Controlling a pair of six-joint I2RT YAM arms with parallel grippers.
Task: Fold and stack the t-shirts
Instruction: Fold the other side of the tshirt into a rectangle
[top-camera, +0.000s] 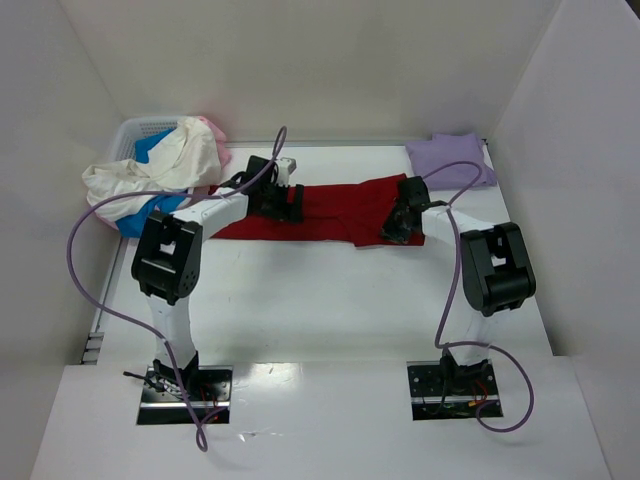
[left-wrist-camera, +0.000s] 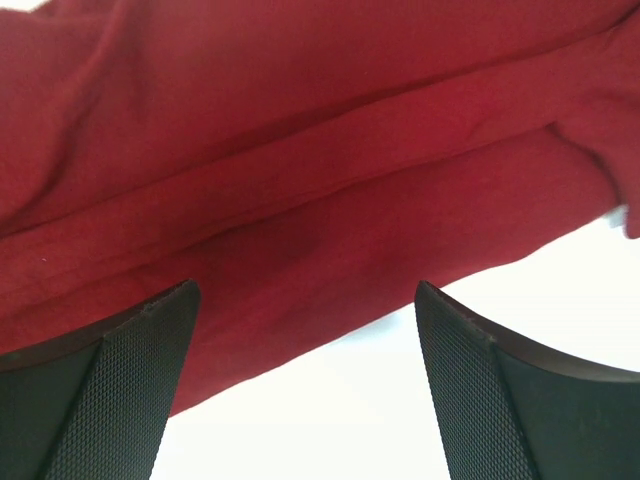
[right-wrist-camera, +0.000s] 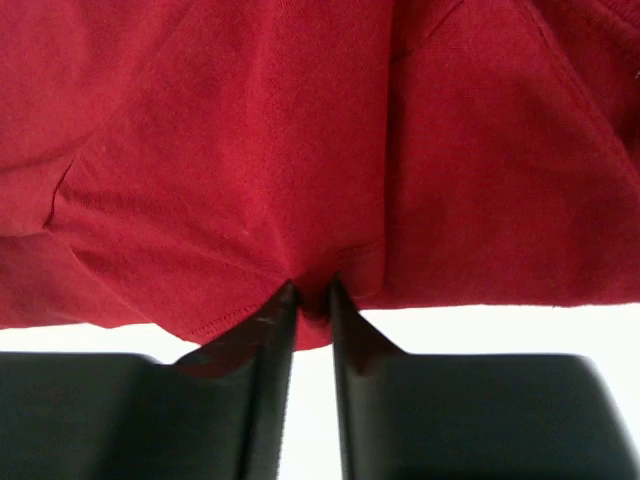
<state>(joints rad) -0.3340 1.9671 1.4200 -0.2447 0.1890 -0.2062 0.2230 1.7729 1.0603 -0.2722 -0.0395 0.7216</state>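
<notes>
While the dark red t-shirt (top-camera: 340, 208) lies as a long band across the far half of the counter (top-camera: 330, 300), running left to right, both arms reach onto it. The left jaws stand spread wide over the near hem toward the left end of the cloth. In the left wrist view the two fingers (left-wrist-camera: 130, 390) flank the hem and grip nothing. Whether they touch the cloth cannot be determined. The right jaws are pressed together on a small fold of the near hem at the right end of the dark red t-shirt, and the cloth puckers at the pinch.

A lavender t-shirt (top-camera: 450, 160) lies folded at the far right corner of the counter. A white basket (top-camera: 135, 132) stands at the far left corner. A cream-white t-shirt (top-camera: 170, 165) drapes over its rim, with a blue t-shirt (top-camera: 150, 148) and a pink t-shirt (top-camera: 212, 130) partly visible beside it.
</notes>
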